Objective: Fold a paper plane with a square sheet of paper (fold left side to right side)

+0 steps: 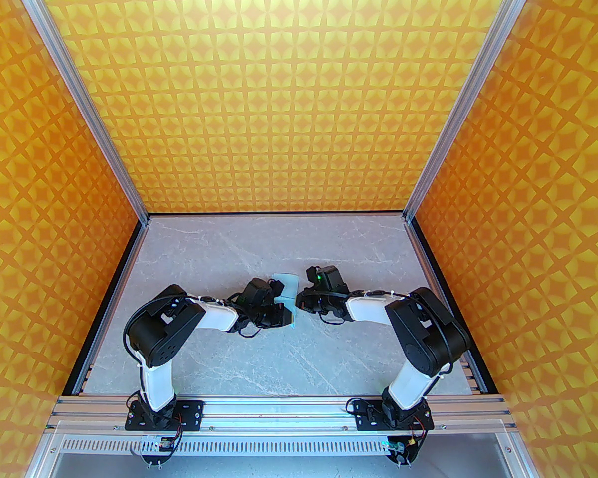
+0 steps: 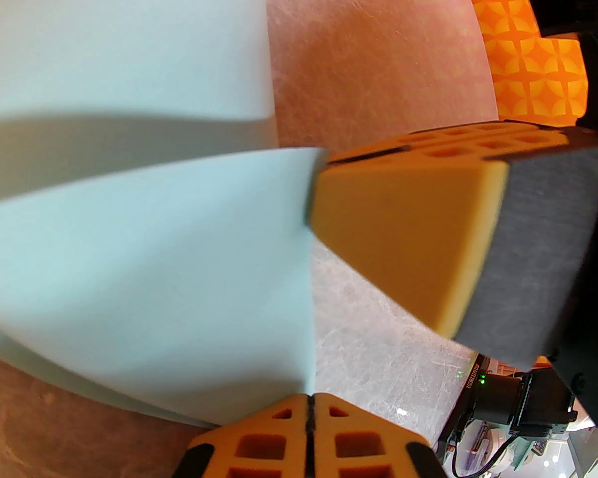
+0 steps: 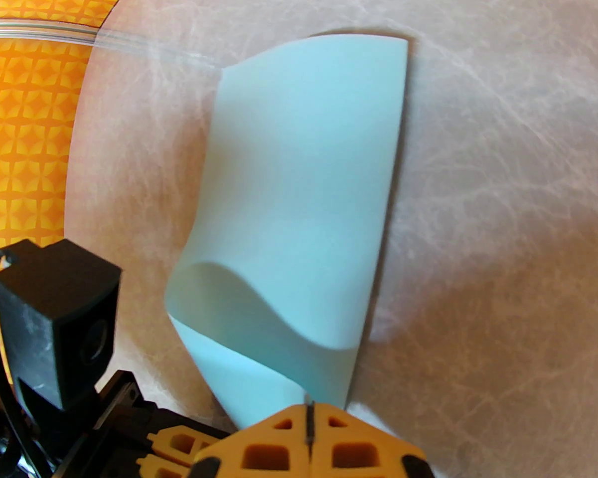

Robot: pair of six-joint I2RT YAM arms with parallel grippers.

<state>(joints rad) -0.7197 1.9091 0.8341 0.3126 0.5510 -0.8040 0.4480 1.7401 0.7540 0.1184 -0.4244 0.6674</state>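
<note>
Paper sheet [image 3: 299,192] inside both closed jaws

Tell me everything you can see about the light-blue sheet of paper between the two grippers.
The square sheet of paper is thin, matte, pale light-blue and unmarked. It is bent over itself in a loose, rounded fold with no sharp crease, the upper layer bowed and lifted off the lower. It rests on the grey marbled table between the arms. The left gripper is shut on a near corner, and the right gripper, also shut, appears to pinch its edge nearby.
</note>
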